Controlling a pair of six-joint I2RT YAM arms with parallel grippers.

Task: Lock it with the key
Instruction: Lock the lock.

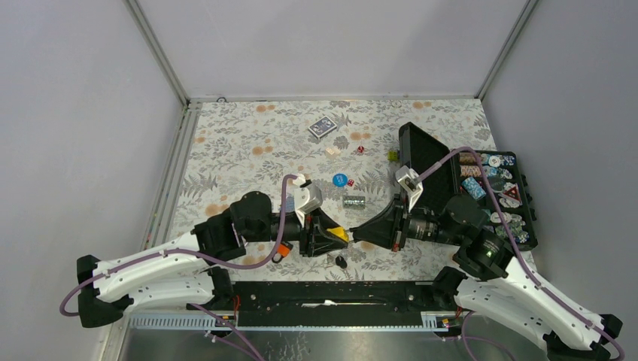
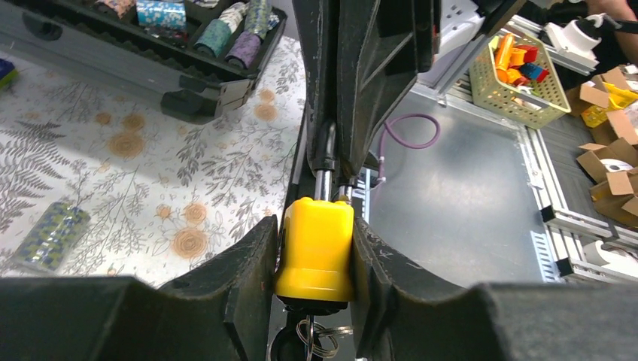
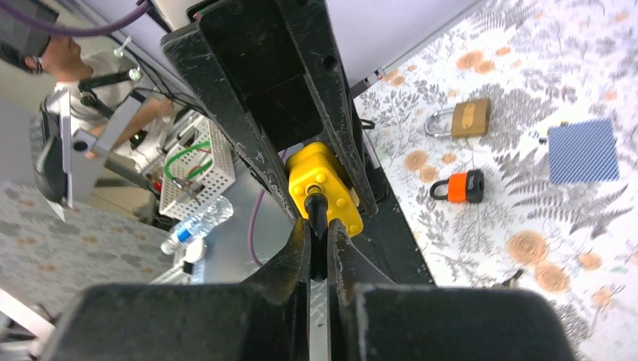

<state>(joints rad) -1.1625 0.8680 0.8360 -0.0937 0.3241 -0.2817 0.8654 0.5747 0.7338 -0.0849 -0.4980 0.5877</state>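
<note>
A yellow padlock (image 2: 314, 252) hangs above the table's front edge between the two arms. My left gripper (image 2: 316, 232) is shut on its body, one finger pressed on each side. A key with a metal ring (image 2: 322, 340) sticks out of the lock's underside, close to the left wrist camera. My right gripper (image 3: 317, 226) is shut on the padlock's black-sleeved shackle (image 3: 316, 210) at the opposite end. From above, the left gripper (image 1: 331, 239) and right gripper (image 1: 358, 229) meet tip to tip at the padlock (image 1: 341, 234).
An orange padlock (image 1: 283, 250) lies beside the left wrist and a brass padlock (image 3: 460, 119) further out. A blue card deck (image 1: 322, 127), a blue chip (image 1: 339, 180) and a chip roll (image 1: 353, 201) lie mid-table. An open chip case (image 1: 519, 226) stands at right.
</note>
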